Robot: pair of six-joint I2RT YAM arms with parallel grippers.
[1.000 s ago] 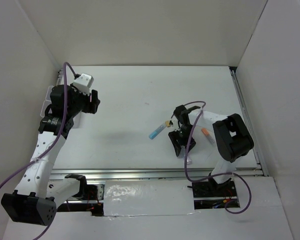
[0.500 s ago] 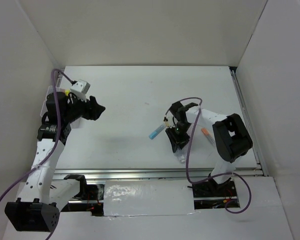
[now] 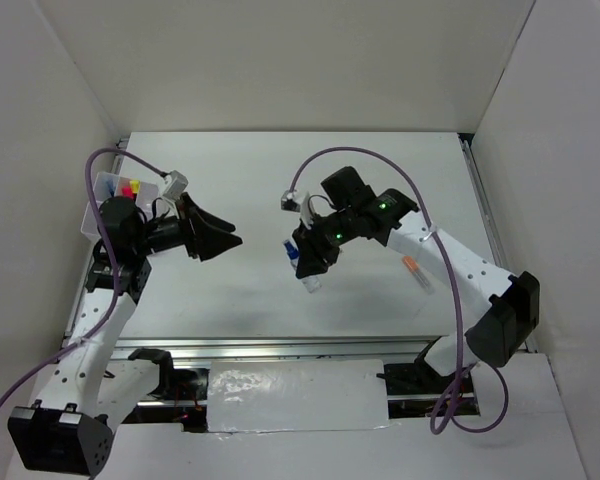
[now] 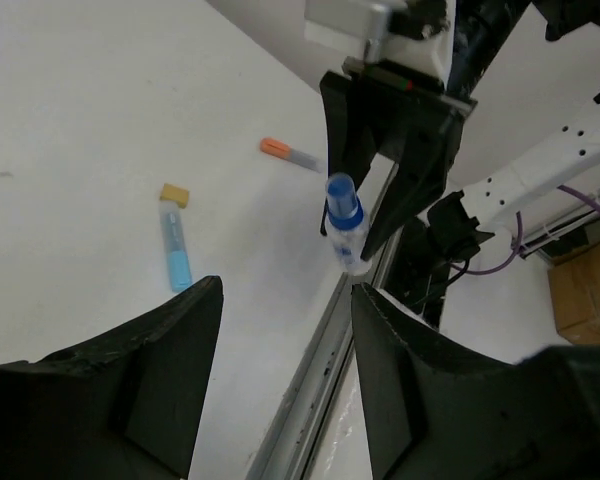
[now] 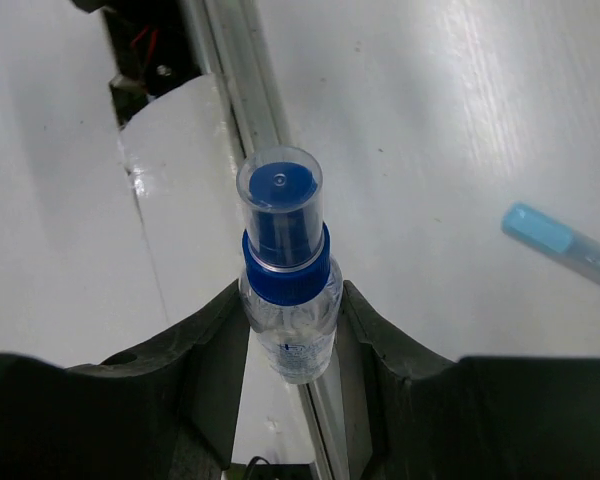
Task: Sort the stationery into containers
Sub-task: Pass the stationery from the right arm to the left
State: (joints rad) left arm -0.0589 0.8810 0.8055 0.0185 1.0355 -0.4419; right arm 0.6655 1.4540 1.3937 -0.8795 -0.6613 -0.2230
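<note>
My right gripper (image 3: 305, 265) is shut on the blue-capped bottle (image 5: 285, 290), a clear bottle held above the table with its cap (image 3: 291, 248) pointing left. The left wrist view shows that bottle (image 4: 346, 222) between the right fingers. My left gripper (image 3: 230, 245) is open and empty, pointing right toward the bottle with a gap between them. A light-blue marker (image 4: 175, 255) and an orange-capped tube (image 3: 416, 272) lie on the white table. The translucent organizer box (image 3: 102, 185) sits at the far left with pink and yellow caps inside.
A metal rail (image 3: 280, 345) runs along the table's near edge. White walls enclose the table at the back and on both sides. Purple cables loop over both arms. The light-blue marker (image 5: 560, 243) lies under and to the side of the raised bottle.
My right gripper closed on the bottle at the table, then lifted it and carried it left. My left gripper left the box area and swung right toward the middle.
</note>
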